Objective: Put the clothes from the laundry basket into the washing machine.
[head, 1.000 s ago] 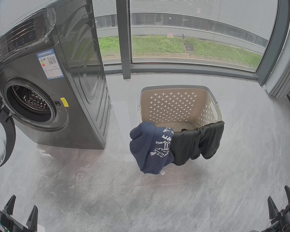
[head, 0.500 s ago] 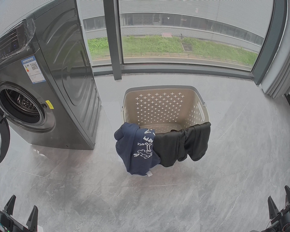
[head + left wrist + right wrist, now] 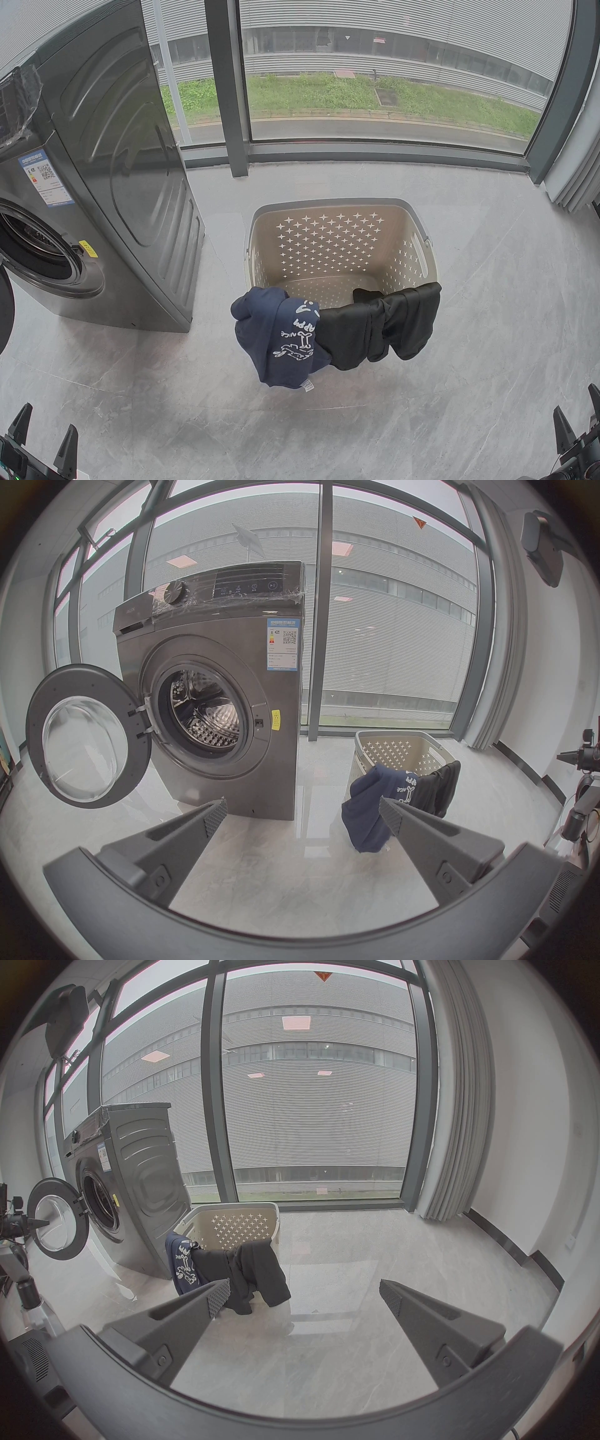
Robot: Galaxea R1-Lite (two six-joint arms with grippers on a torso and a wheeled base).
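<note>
Laundry room; washing machine (image 3: 119, 187), laundry basket (image 3: 340, 240)

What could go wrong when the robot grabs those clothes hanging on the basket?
1. The navy garment and black garment only hang over the near rim of the laundry basket, so a clumsy pull could drop one on the floor.
2. They overlap, so lifting one might drag the other along.
3. The washing machine has its door swung open to the side; carried clothes might snag on it.
</note>
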